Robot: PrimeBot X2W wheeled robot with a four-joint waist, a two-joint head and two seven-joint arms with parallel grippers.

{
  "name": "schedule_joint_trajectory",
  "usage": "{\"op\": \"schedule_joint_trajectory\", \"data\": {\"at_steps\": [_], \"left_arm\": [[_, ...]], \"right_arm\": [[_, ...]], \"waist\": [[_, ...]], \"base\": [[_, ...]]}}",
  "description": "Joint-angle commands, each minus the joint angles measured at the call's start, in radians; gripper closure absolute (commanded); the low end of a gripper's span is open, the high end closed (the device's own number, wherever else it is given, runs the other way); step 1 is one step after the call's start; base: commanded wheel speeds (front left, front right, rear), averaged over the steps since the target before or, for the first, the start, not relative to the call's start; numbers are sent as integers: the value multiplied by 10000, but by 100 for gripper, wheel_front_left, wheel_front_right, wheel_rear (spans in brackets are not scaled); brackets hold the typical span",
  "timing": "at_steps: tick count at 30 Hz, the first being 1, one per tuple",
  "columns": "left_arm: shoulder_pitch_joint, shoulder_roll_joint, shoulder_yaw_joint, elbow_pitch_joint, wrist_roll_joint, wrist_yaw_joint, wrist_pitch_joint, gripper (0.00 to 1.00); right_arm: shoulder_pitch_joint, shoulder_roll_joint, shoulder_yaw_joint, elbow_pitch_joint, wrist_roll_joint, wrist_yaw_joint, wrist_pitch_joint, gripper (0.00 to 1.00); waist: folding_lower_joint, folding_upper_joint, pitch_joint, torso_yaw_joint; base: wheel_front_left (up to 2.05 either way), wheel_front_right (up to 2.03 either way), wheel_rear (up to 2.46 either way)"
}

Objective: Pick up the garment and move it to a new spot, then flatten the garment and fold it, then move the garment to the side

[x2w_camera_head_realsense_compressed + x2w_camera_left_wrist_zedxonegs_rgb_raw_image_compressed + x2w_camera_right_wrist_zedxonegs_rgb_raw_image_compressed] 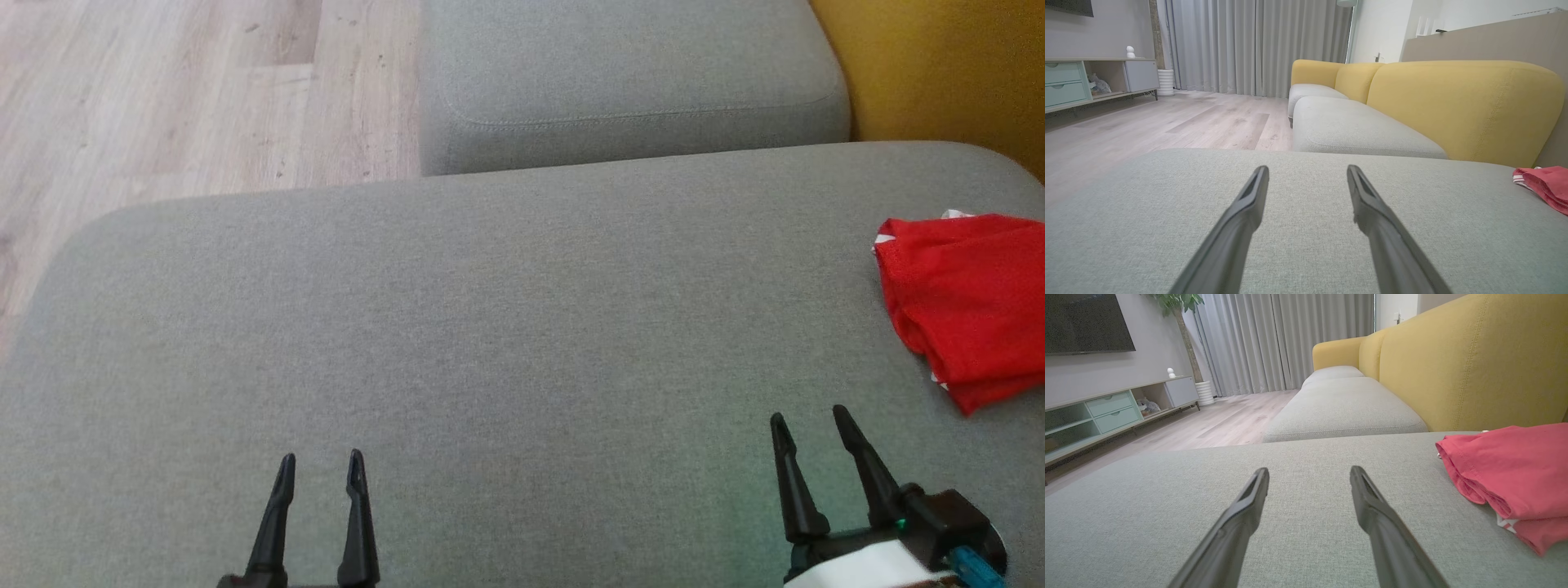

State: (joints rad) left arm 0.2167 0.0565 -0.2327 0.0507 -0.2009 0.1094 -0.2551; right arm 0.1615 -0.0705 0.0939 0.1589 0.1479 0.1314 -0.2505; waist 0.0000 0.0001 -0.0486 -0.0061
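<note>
The garment is red with white trim and lies folded in a small stack at the right edge of the grey sofa cushion. It also shows at the far right in the left wrist view as the garment and close by as the garment in the right wrist view. My left gripper stands open near the cushion's front edge, empty. My right gripper is open too, empty, a short way in front and left of the garment. Both hover low over bare cushion, seen as the left gripper and the right gripper.
A second grey seat cushion lies beyond, with a yellow backrest on the right. Wooden floor runs along the left. A low TV cabinet and grey curtains stand across the room.
</note>
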Motion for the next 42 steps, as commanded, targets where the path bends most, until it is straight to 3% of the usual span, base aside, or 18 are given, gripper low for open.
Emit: {"op": "schedule_joint_trajectory", "data": {"at_steps": [1, 9, 10, 15, 42], "left_arm": [[-269, -63, 381, -366, 77, -27, -67, 0], [-233, -63, 481, -371, 95, -30, -67, 0], [68, 0, 101, -34, -5, -40, 1, 100], [266, 1, 61, 808, -47, -41, 39, 100], [-490, 170, 546, 1075, -3296, -552, 629, 100]], "right_arm": [[-212, 2, 276, -316, -119, -7, -112, 0], [-195, 45, 291, -276, -162, -7, -112, 0], [66, 60, 37, 10, -82, 0, 0, 100], [288, 59, 57, 835, -42, 0, 47, 100], [-346, -66, -192, 827, 3309, -2, 653, 100]], "waist": [[0, -1, -54, -43], [0, -1, -155, -30], [0, -1, -156, -31], [1, -1, -157, -32], [1, -1, -11, -12]], "base": [[0, 0, 0], [0, 0, 0], [0, 0, 0], [0, 0, 0], [0, 0, 0]]}}
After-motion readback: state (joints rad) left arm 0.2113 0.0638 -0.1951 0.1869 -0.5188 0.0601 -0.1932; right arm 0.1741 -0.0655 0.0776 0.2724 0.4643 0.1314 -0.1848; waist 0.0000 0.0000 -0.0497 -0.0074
